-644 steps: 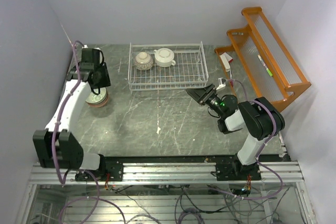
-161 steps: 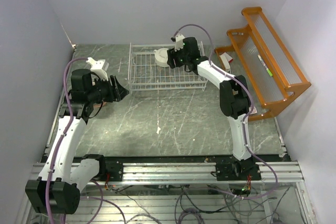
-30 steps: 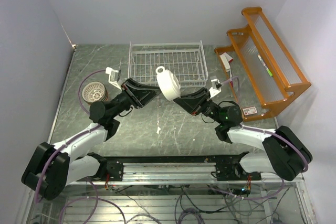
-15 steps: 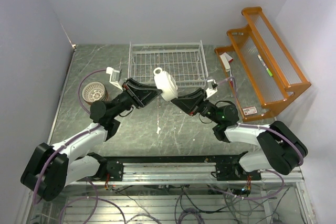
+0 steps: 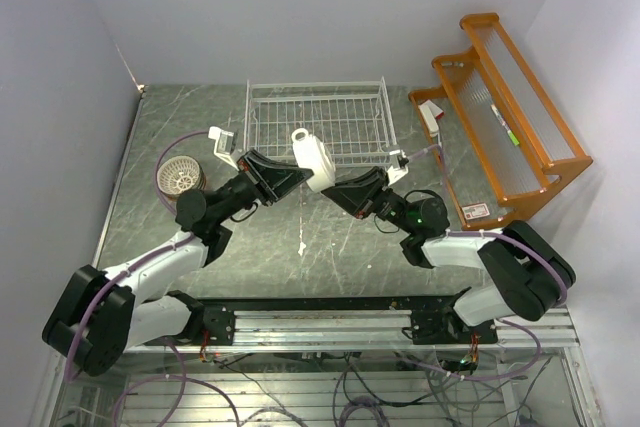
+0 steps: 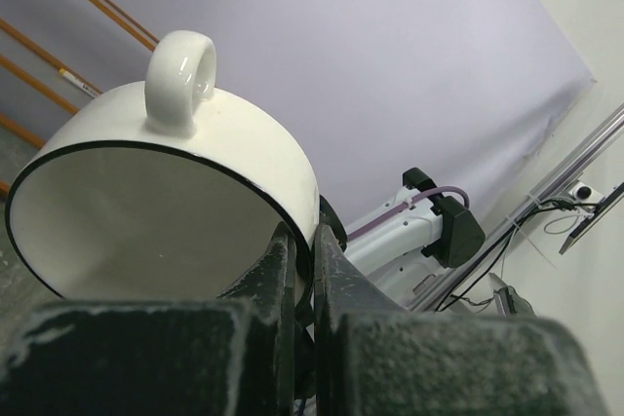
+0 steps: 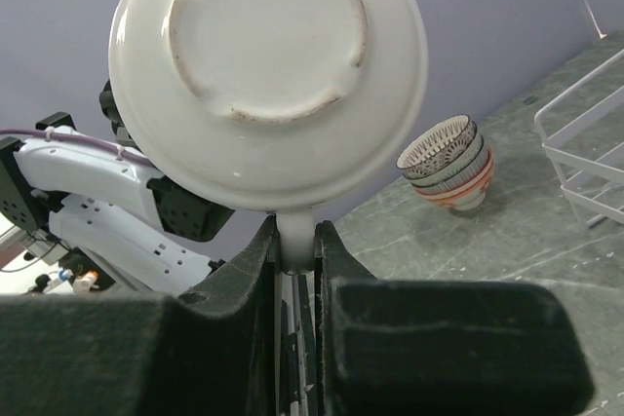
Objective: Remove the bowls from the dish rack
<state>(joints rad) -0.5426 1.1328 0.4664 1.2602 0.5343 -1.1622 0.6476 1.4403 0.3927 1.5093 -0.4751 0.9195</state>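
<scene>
White handled bowl (image 5: 318, 165), up in the air just in front of the dish rack's (image 5: 315, 86) near edge, clear of the counter (image 5: 270, 247). Tipped on its side: mouth toward the rack's left end, foot ring toward its right end, so mouth-to-foot axis roughly level and running along that near edge; ring handle uppermost. Pinched low down from both sides: left gripper (image 5: 302, 179) with jaws clamped over the rim from the mouth side, right gripper (image 5: 330, 190) with jaws clenched on the lower handle from the foot side. Looks like a hand-over between the arms, with neither grip released. No bowl to be seen inside the rack; stack of bowls (image 5: 180, 177) standing on the counter well off the rack's left end. Judged nearly done: only this one bowl left to set down, most likely over by that stack, and one grip to open first.
</scene>
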